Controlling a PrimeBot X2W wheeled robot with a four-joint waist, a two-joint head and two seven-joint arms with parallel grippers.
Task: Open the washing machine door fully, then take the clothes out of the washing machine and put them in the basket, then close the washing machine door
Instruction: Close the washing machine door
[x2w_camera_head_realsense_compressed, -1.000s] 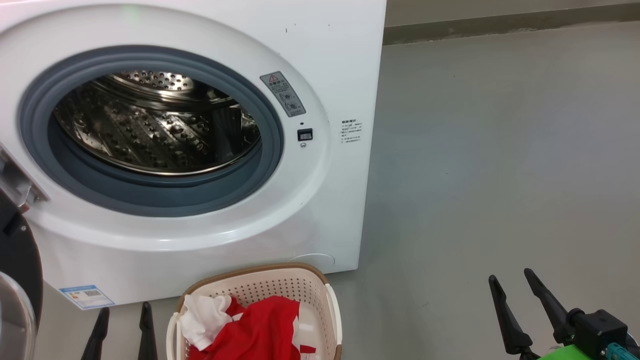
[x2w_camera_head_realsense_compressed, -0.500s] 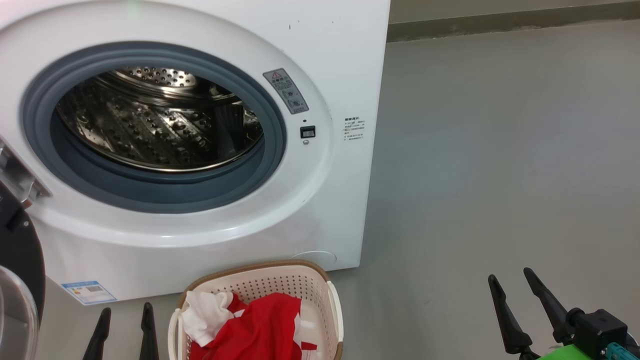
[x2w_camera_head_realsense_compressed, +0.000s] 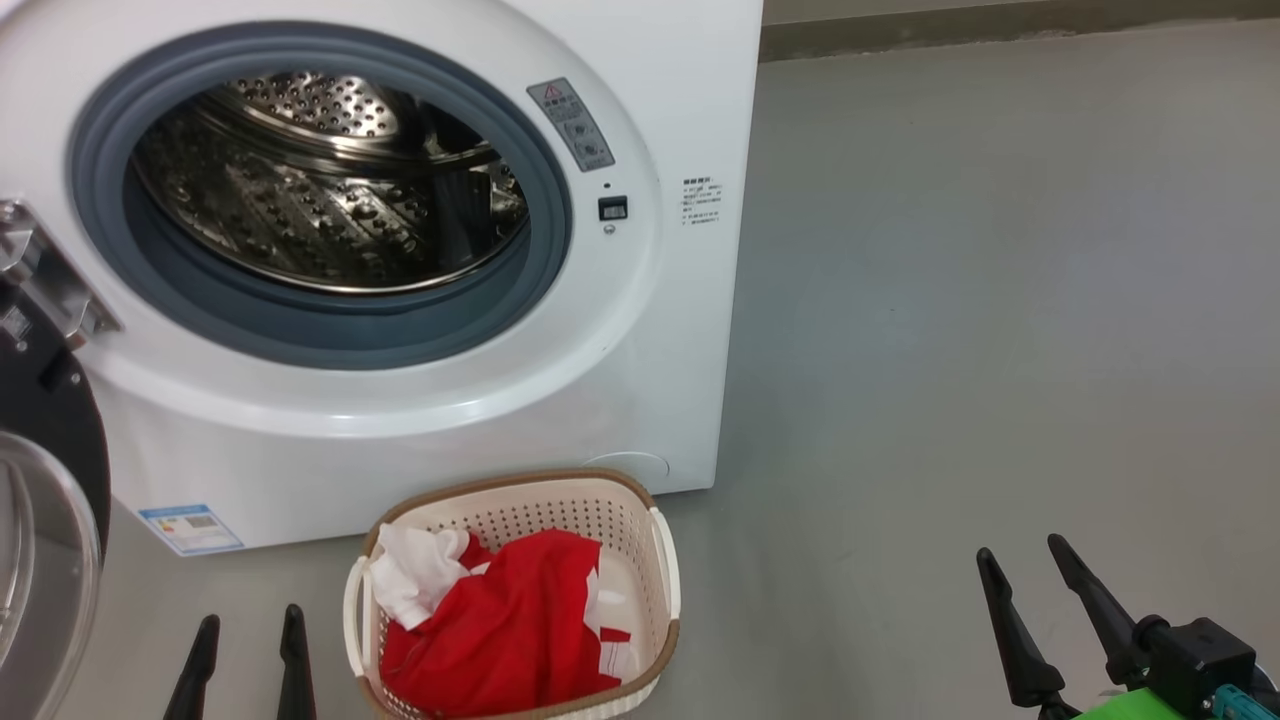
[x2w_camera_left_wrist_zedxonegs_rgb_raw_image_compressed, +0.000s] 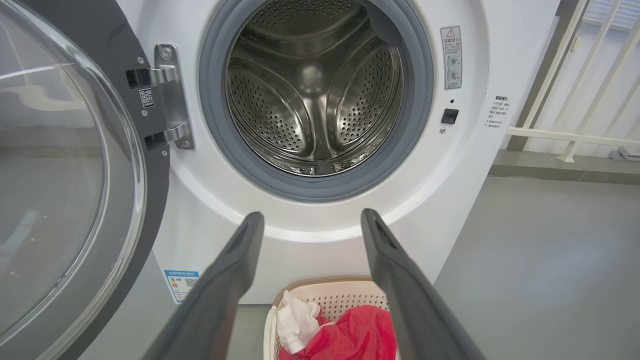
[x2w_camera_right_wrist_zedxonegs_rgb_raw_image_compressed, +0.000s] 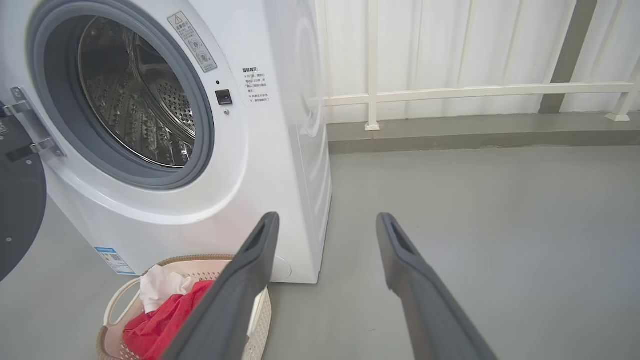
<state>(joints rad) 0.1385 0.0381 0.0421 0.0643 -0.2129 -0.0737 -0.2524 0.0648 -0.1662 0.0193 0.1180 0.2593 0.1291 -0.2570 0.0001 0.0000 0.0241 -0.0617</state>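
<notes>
- Both end effectors are spread wide & empty: left end effector (x2w_camera_head_realsense_compressed: 250, 618) low beside the basket (x2w_camera_head_realsense_compressed: 520, 482), right end effector (x2w_camera_head_realsense_compressed: 1020, 548) well apart over the floor.
- Clothes (x2w_camera_head_realsense_compressed: 500, 630), soft red fabric w/ a white piece, are heaped in the perforated basket; the steel drum (x2w_camera_left_wrist_zedxonegs_rgb_raw_image_compressed: 315, 95) looks empty.
- Washing machine door (x2w_camera_left_wrist_zedxonegs_rgb_raw_image_compressed: 60, 165) hangs open, so only closing remains, I'd judge.
- Risk: the glossy ring & bulging glass are slick. Your push may slide off and the door stop short of latching.
- Risk: the swing could clip the basket rim.

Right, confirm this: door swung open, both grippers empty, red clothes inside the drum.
Wrong on the clothes: the left wrist view shows the drum bare and the clothes lying in the basket. The door is open, left gripper and right gripper empty.
</notes>
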